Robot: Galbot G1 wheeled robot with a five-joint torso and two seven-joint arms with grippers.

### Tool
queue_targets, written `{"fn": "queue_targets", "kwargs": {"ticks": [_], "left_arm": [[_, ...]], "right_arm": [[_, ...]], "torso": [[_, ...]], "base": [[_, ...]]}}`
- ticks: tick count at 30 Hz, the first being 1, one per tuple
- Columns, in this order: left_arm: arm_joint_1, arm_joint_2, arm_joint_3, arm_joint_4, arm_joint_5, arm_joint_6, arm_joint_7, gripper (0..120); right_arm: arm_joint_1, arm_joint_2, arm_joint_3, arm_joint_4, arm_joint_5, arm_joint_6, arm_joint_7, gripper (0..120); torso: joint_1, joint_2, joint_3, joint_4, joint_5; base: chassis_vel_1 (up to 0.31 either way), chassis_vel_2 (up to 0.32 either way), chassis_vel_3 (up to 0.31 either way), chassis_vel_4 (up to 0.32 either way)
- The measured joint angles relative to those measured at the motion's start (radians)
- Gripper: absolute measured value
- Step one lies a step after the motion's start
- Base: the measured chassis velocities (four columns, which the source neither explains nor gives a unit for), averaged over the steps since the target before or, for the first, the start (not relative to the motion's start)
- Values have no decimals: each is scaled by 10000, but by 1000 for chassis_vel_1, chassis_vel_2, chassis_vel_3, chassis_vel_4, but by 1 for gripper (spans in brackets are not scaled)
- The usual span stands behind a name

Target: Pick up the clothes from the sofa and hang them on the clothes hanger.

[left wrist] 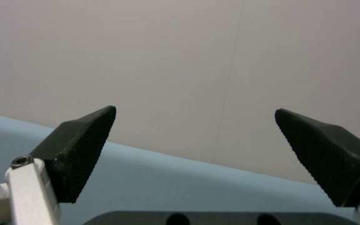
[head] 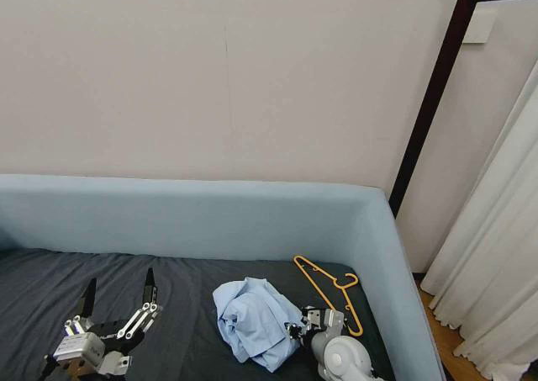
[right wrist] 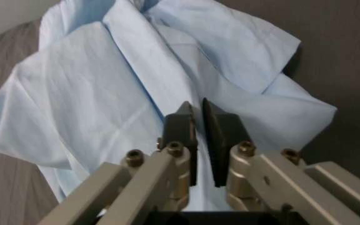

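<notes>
I have the right claw (head: pixel 296 329) down on the crumpled pale blue cotton shirt (head: pixel 252 318), which lies in a heap on the dark grey seat cushion (head: pixel 185 288) of the light blue upholstered sofa (head: pixel 210 217), toward its right end. From the right wrist camera I see that claw (right wrist: pixel 198 105) with its two black fingers (right wrist: pixel 221 129) drawn almost together. Only a thin sliver of blue cloth shows between them, so I read it as pinched closed on a fold of the shirt (right wrist: pixel 105 84). The rest of the fabric spreads out loose and creased around the fingertips, resting on the cushion.

My left claw (head: pixel 121 277) hovers over the left part of the seat, well apart from the shirt, with its black fingers splayed wide and nothing between them. On the left wrist camera the same claw (left wrist: pixel 195 110) points at the sofa back and the plain off-white wall (left wrist: pixel 167 56) above it.

A thin orange clothes hanger (head: pixel 301 263) lies flat on the cushion in the right rear corner, just beside the shirt. Beyond the sofa's right arm, a slanted black metal rack pole (head: pixel 435 87) rises against the wall, with a white pleated curtain (head: pixel 496 255) hanging to its right.
</notes>
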Motion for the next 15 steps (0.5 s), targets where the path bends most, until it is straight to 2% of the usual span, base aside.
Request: {"fn": "queue_targets", "kwargs": {"ticks": [2, 7, 15], "left_arm": [[-14, -1, 0, 0, -8, -21, 0, 100], [-76, 33, 11, 17, -56, -34, -6, 100], [-245, 176, -41, 74, -389, -22, -24, 100]], "right_arm": [[-26, -54, -29, 97, -74, 258, -86, 0], [-165, -280, 47, 790, 22, 959, -537, 0], [398, -1189, 501, 2800, 1491, 2486, -2073, 0]], "torso": [[1, 0, 0, 0, 0], [1, 0, 0, 0, 0], [0, 0, 0, 0, 2]], "base": [[0, 0, 0, 0], [0, 0, 0, 0], [0, 0, 0, 0]]}}
